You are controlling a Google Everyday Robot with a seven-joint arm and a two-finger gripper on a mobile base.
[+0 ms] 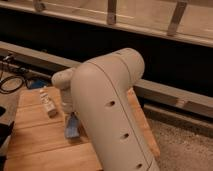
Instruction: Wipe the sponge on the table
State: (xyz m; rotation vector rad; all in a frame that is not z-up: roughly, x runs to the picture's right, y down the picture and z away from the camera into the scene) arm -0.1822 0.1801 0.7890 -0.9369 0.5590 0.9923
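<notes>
Gripper (pixel 68 111): at the arm's low end, right at the top of the sponge (pixel 72 127), mostly hidden by the arm (pixel 107 115). Sponge: right edge clear of the arm, top end lost under the gripper. Table (pixel 37 147): cut off by the lower edge, right half behind the arm. Arm: base runs out of frame below. Small white object (pixel 48 106): a bottle. Dark shape (pixel 4 134): cut by the left edge, unidentifiable.
</notes>
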